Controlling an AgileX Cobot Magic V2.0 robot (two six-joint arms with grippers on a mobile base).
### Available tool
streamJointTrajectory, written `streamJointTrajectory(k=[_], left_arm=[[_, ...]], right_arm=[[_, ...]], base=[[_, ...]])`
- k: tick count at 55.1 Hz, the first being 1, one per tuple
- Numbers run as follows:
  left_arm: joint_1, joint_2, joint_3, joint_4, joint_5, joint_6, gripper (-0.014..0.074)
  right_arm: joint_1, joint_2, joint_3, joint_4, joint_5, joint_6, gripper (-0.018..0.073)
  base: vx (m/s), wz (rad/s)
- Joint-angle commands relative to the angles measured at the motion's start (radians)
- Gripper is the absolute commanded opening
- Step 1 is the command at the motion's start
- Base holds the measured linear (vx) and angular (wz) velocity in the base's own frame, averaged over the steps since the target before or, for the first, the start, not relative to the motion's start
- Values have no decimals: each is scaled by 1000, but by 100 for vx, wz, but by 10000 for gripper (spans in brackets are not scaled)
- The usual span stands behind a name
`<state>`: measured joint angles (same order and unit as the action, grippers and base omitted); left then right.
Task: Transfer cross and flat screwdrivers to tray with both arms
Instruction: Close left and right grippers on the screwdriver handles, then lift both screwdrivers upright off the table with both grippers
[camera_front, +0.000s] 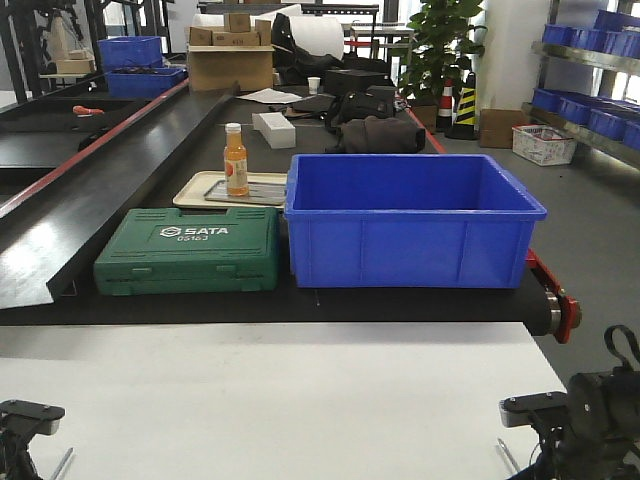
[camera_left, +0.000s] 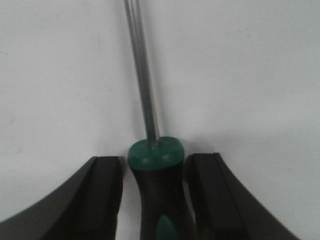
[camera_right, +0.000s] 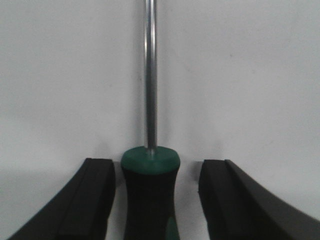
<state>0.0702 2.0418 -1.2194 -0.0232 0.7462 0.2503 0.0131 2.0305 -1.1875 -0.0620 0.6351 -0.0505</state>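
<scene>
The left gripper (camera_left: 155, 167) straddles a screwdriver (camera_left: 159, 205) handle so closely that I cannot tell whether it is pinching. The right gripper (camera_right: 156, 170) stands parted, with gaps either side of the second screwdriver (camera_right: 149, 200). Both tools lie by the white desk's (camera_front: 280, 400) near edge, one toward each corner. Seemingly nothing is transferred yet, and the beige tray is under the orange bottle.

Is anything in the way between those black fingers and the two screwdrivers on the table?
Nothing visible. Each handle sits between its fingers: the left fingers sit close beside the left screwdriver, while the right fingers flank the right screwdriver with bare white table showing in both gaps.
</scene>
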Motion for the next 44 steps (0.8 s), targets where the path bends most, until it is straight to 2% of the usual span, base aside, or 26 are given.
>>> streamJointTrajectory(k=[1,15,26,33,44], left_arm=[[-1,-52,-24,-10,-2,-1,440],[-1,-52,-24,-10,11,-1,439],[-1,-52,-24,-10,33,-1,382],[-1,-52,-24,-10,41,-1,276],[-2,-52,-24,-33,41,-1,22]], right_arm=[[-6,-42,-28,-12,-4,-18,460],[-6,-32,-28,-7,7,-23,433],[-6,-32,-28,8,57,-13,295],[-6,-32,-28,22,63,-13,181],[-6,-32,-28,27,59,-15,-7]], base=[[0,0],[0,0],[0,0],[0,0],[0,0]])
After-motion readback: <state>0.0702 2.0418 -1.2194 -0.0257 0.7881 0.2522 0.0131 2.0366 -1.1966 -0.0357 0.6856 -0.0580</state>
